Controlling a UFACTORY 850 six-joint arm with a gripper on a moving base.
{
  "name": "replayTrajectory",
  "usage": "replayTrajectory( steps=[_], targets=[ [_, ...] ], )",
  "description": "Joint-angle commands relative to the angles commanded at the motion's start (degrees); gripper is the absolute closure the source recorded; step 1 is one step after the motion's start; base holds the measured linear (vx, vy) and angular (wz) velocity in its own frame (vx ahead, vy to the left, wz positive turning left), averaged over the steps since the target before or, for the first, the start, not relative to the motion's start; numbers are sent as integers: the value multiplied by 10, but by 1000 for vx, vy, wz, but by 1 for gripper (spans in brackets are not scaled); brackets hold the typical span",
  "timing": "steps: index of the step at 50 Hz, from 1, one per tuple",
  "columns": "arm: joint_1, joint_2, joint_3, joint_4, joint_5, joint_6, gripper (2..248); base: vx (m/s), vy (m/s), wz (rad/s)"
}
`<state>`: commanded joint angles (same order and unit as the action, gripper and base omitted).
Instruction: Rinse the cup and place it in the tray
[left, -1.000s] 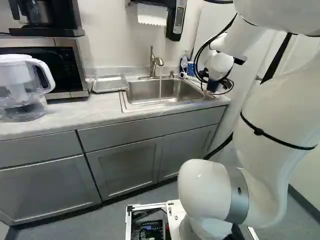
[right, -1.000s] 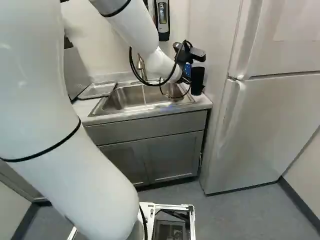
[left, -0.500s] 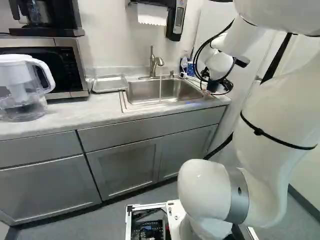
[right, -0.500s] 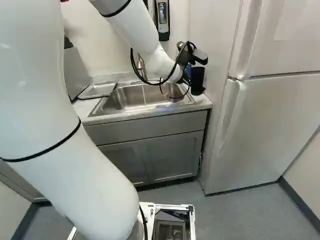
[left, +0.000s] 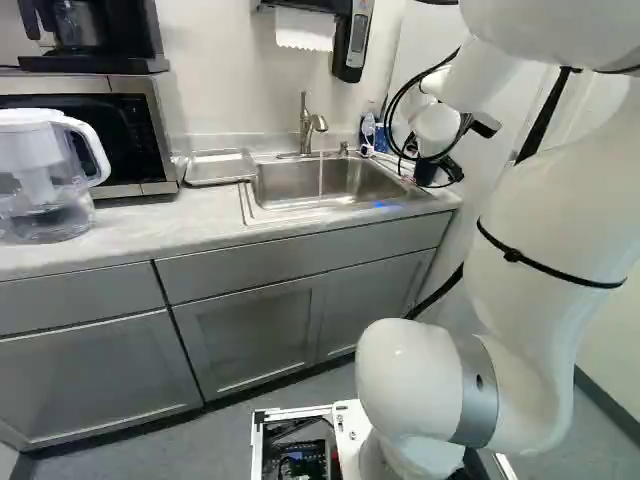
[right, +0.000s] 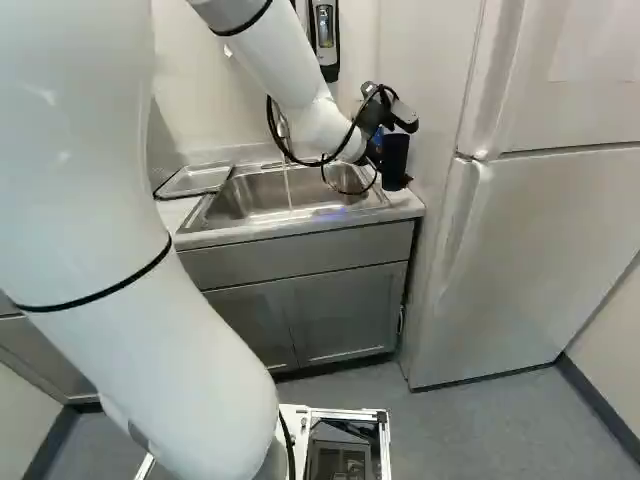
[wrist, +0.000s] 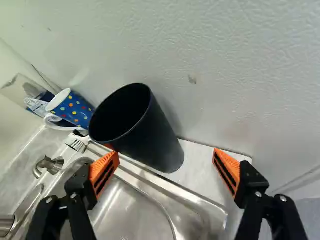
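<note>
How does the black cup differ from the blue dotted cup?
The black cup is plain; the dotted cup is blue with coloured spots. The black cup shows a dark inside, the dotted cup a white end. The black cup is nearer the fingers than the dotted cup. Both are beside the sink.

The rounded white arm (left: 540, 210) has black bands (left: 513, 256), a grey ring (left: 474, 390), black cables (right: 290, 156) and a black gripper (right: 376, 116) with orange pads (wrist: 101, 166).
</note>
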<state>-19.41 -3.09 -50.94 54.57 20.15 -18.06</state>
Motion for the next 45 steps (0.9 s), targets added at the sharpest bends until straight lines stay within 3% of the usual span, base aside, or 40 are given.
replayTrajectory(
  steps=[20,45],
  targets=[
    [6,-28,-30,0,0,0,3,0,0,0],
    [7,-34,-35,0,0,-6,3,0,0,0]
  ],
)
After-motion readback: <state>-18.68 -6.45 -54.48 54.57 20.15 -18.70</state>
